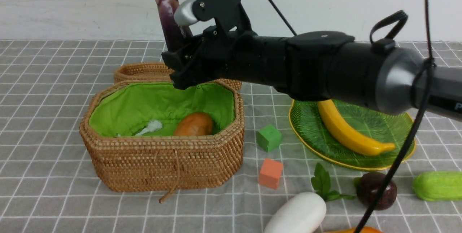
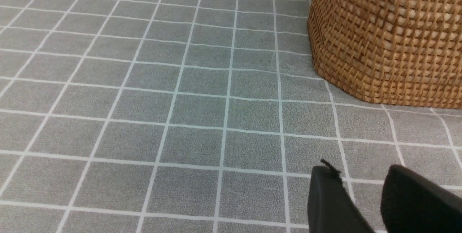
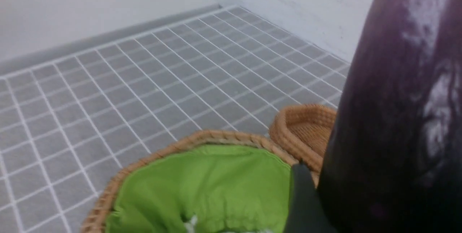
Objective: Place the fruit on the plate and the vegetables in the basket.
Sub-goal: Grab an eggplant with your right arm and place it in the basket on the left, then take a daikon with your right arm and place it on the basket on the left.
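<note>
right pincer [image 1: 179, 67] clasping eggplant [image 1: 169, 20] over basket [image 1: 162, 161], potato [image 1: 194, 124] visible only frontally

Reaches across from the right with the right arm [image 1: 325, 67], forearm near level, wrist camera [image 1: 195, 9] riding on top. Clamps the right gripper [image 1: 179, 67] on an eggplant [image 1: 169, 16], held near upright, one dark finger [image 3: 303, 197] against its skin. Holds the left gripper [image 2: 361, 182] low, seen only from its own wrist, fingers [image 2: 332, 204] slightly apart.

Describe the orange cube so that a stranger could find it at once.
Find the basket and the plate; two cubes lie between them. The orange cube is the one nearer the robot; the green cube lies behind it.
</note>
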You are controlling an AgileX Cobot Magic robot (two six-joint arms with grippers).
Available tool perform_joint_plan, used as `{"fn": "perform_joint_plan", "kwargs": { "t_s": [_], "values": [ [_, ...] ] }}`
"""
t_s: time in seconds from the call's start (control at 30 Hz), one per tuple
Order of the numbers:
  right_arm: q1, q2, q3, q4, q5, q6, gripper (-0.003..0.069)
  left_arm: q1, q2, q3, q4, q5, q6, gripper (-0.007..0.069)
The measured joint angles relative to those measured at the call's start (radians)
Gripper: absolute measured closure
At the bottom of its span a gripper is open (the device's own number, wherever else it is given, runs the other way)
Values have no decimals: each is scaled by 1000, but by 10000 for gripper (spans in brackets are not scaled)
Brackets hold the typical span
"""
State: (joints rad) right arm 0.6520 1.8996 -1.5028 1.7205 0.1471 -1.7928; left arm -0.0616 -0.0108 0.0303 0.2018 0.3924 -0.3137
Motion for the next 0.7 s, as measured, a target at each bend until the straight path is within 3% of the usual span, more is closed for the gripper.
{"fn": "perform_joint_plan", "kwargs": {
  "t_s": [0.1,0.23,0.3,0.37,0.5,0.57,0.6,0.7],
  "values": [
    [-1,6,0,4,-26,10,234,0,0,0,0,0,0,403],
    [-1,4,-4,7,-17,44,58,0,0,0,0,0,0,401],
    [-1,3,-6,7,6,57,4,0,0,0,0,0,0,398],
    [-1,-3,-6,7,34,71,-13,0,0,0,0,0,0,396],
    [-1,-36,-7,-36,262,212,-3,0,0,0,0,0,0,392],
    [-1,-51,-11,-169,512,335,25,0,0,0,0,0,0,389],
    [-1,-52,-11,-199,533,355,28,0,0,0,0,0,0,389],
    [7,-61,-13,-432,799,507,59,0,0,0,0,0,0,387]
  ]
}}
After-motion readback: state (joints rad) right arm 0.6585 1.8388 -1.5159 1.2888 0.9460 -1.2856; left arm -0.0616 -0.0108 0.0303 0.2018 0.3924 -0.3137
